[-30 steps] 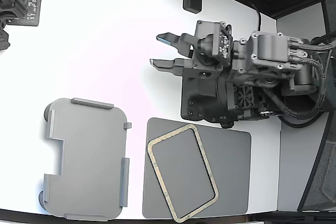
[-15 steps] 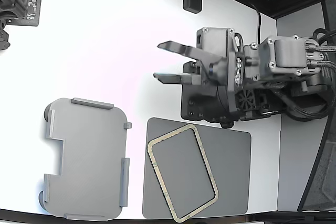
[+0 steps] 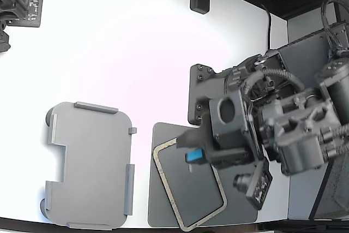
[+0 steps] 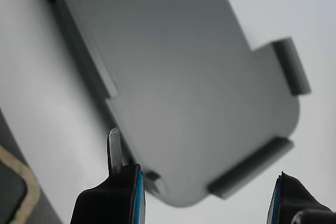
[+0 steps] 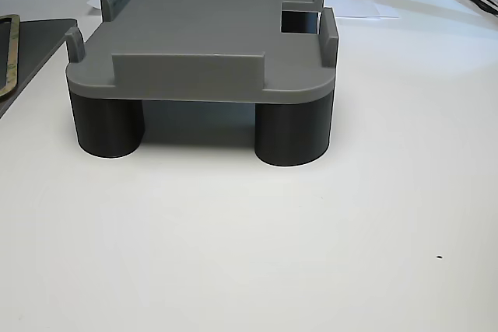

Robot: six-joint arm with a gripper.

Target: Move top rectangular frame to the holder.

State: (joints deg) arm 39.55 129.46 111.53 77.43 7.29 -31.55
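Tan frame flat on its dark mat, claw wide open and empty above it.

Tan and thin, the top rectangular frame lies skewed on the dark grey mat, just beside the holder on the exterior view's right, and is not yet gripped. The gripper hangs over the frame's far edge, its blue-padded fingers spread far apart with nothing between them. Being so flat against the mat, the frame will likely be hard to get a finger under; a closing pinch could skate across it, push it further askew, or drag the mat along. Carried crooked, it might catch on the holder's raised tabs.
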